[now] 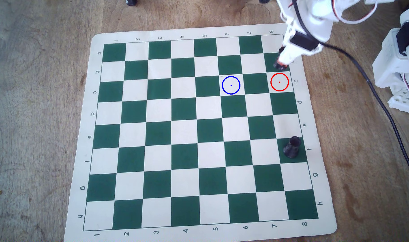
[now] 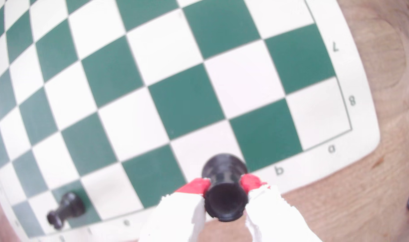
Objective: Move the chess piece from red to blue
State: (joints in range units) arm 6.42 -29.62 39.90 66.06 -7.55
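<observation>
Worn wooden tabletop (image 1: 36,116) lay under a green-and-cream chessboard mat (image 1: 324,209) that filled most of the overhead view. Closest to the wrist camera, the gripper (image 2: 225,185) was clamped on the chess piece (image 2: 225,197), its red-tipped fingers (image 2: 196,186) pressing the black piece's narrow waist from both sides. The piece's wide base pointed away from the lens and its hollow notched top faced it. In the overhead view the same gripper (image 1: 280,65) and the held piece (image 1: 279,66) sat over the green square at the board's right edge, just above the red circle (image 1: 279,82) in the picture and apart from it; whether the piece touched the mat could not be told. The red circle marked an empty cream square in the rightmost column. Two squares to its left in that view, the blue circle (image 1: 231,85) ringed another cream square, also bare. Farther down the right edge, a second black piece (image 1: 291,147) stood on a green square, well apart from both circles; the wrist view showed it (image 2: 66,209) at lower left. A black cable (image 1: 384,104) trailed from the white arm (image 1: 315,14) across the wood at the right.
</observation>
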